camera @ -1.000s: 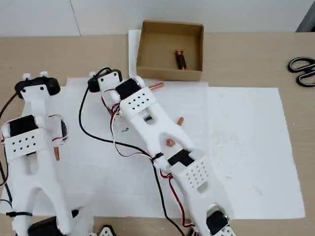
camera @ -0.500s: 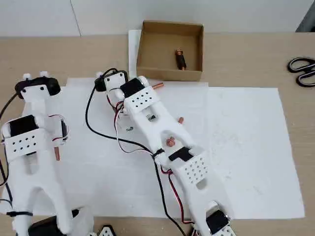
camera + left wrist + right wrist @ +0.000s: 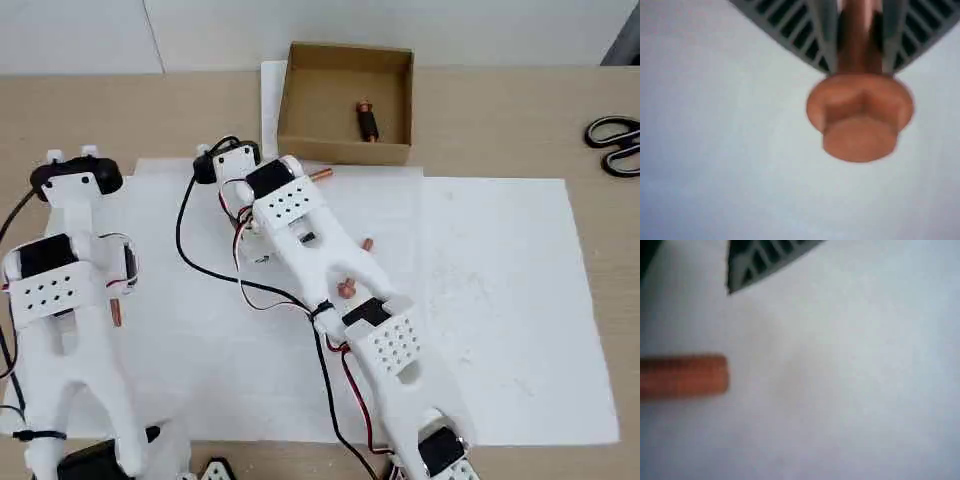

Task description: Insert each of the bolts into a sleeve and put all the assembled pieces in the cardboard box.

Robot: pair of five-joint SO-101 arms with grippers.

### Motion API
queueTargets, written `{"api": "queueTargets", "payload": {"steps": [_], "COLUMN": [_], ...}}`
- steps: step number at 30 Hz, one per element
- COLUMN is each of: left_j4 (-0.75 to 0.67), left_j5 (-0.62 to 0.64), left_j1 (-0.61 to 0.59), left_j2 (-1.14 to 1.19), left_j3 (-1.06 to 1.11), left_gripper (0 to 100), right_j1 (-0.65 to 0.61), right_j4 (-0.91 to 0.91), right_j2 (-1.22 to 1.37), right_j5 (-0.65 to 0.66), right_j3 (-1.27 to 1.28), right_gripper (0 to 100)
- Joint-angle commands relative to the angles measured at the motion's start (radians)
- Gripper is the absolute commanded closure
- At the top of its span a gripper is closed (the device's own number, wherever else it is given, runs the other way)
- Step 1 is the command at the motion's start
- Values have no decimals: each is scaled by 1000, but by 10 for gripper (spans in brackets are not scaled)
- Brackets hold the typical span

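High view: the left gripper [image 3: 115, 298] holds a copper bolt [image 3: 116, 314] over white paper [image 3: 500, 280]. The right gripper [image 3: 306, 181] sits over the paper, front-left of the cardboard box (one assembled piece [image 3: 367, 121] inside), with loose copper pieces [image 3: 346, 289] beside its arm.
Left wrist view: the fingers [image 3: 790, 25] pinch the bolt's shank.
Right wrist view: a copper rod [image 3: 682, 377] over bare paper; whether that gripper holds it, I cannot tell.

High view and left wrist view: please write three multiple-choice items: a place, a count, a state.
1. The scissors lie: A on the paper; B under an arm; C on the bare table.
2. Assembled pieces in the cardboard box: A none; B one; C three.
3. The left jaws are: A shut on a bolt; B open; C shut on a sleeve.
1 C, wood shows under them; 2 B, one sleeved bolt lies inside; 3 A, the copper bolt sits between them.
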Motion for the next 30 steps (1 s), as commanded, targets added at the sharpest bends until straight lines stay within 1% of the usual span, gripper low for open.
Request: {"api": "queueTargets", "payload": {"steps": [1,9,11,15,16,19,25,30], "left_j4": [-17,-12,-12,-12,-12,-12,-9,38], "left_j5": [0,0,-2,-2,-2,-2,0,-2], "left_j1": [-3,-3,-3,-6,-6,-6,-2,-6], "left_j2": [-43,-43,-43,-43,-43,-43,-43,-43], "left_j3": [-5,-5,-5,-5,-5,-5,-27,-97], "left_gripper": [994,994,994,994,994,994,994,994], "right_j1": [10,10,10,27,33,51,64,68], "right_j4": [-8,-7,-4,1,2,27,168,193], "right_j2": [21,48,48,48,47,39,-68,-202], "right_j5": [2,2,2,0,0,0,5,34], "right_j3": [-31,-31,-31,-32,-32,-44,-181,-213], "right_gripper": [819,838,876,988,998,995,995,995]}}
